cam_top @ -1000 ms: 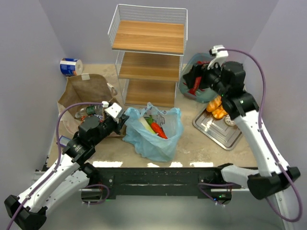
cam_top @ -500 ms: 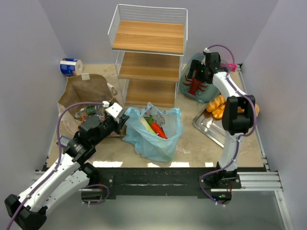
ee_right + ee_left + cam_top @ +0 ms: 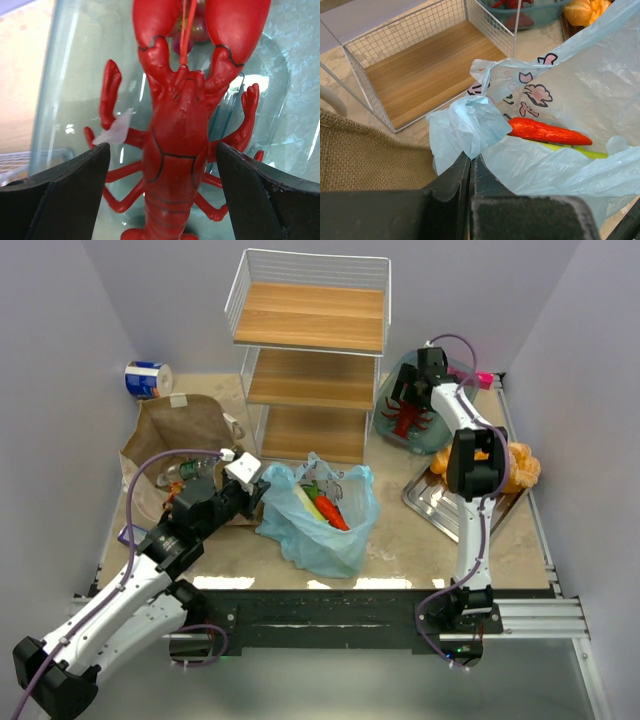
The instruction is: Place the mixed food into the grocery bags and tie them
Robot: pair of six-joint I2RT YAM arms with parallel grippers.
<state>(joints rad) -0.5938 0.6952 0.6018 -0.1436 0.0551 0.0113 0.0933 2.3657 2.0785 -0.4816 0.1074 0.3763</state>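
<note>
L gripper [image 3: 471,159] is pinching blue bag [image 3: 470,125] rim, jaws pressed together. Bag is sitting just beside shelf [image 3: 420,75] w/ red food inside. R gripper [image 3: 162,150] is hovering spread wide – fingers straddling lobster [image 3: 175,130], which is lying in dish [image 3: 65,75].

Overhead looks down; wrist cameras close on bag [image 3: 570,100], lobster [image 3: 177,145]

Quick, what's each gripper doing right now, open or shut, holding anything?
Left gripper: shut on the blue bag.
Right gripper: open, straddling the lobster, not gripping it.
</note>
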